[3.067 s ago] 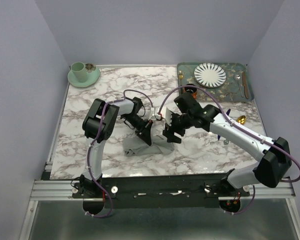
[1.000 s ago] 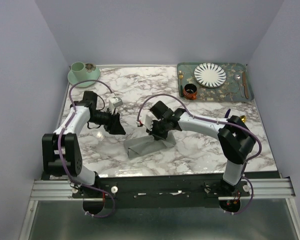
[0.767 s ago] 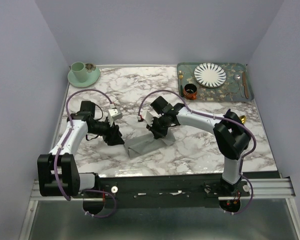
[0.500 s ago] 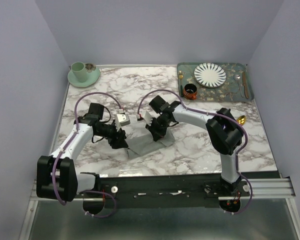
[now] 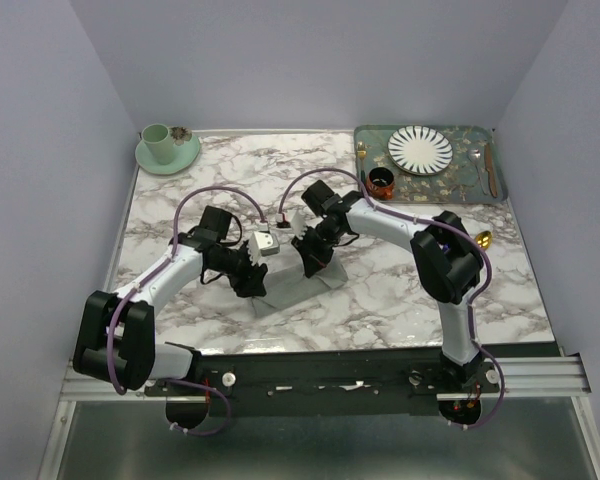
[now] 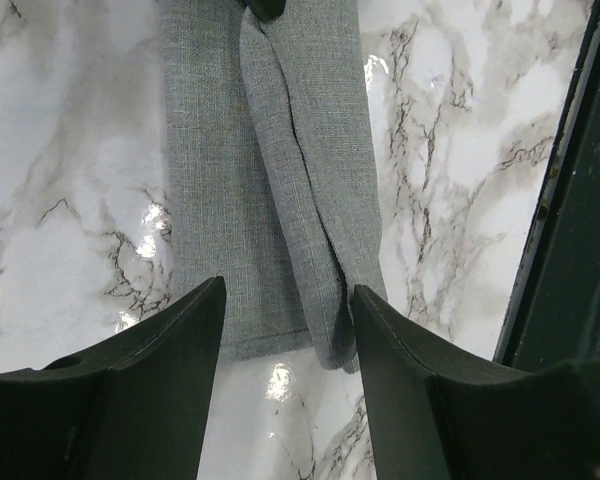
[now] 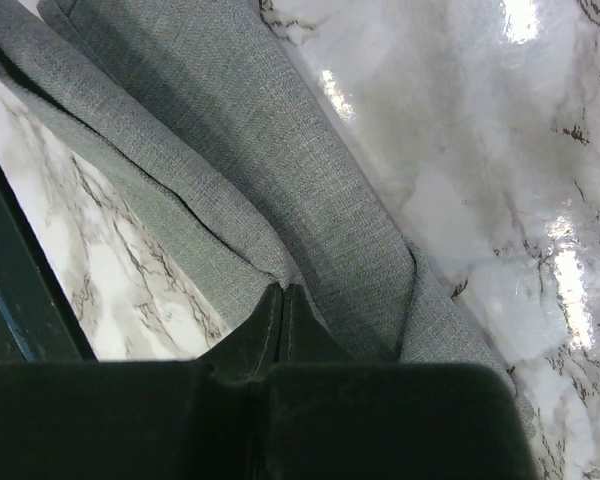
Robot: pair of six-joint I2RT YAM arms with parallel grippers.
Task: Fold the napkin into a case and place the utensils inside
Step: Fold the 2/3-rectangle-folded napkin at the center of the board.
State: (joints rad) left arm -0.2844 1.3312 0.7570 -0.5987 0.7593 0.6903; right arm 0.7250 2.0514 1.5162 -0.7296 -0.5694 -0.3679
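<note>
The napkin (image 5: 302,290) lies folded into a narrow strip mid-table (image 5: 410,300) — long axis left to right, right end angled slightly away from the bases. The left gripper (image 6: 288,300) hangs spread over its left end; the right gripper (image 7: 282,290), pressed together, tips the top fold. The left should pinch both layers squarely.

You will find a green cup (image 5: 157,141) on its saucer (image 5: 183,157) at the far left corner of the marble table (image 5: 400,300). The green tray (image 5: 450,187) at far right carries a striped plate (image 5: 420,149), a small orange pot (image 5: 381,181) and a gold fork (image 5: 361,153).
</note>
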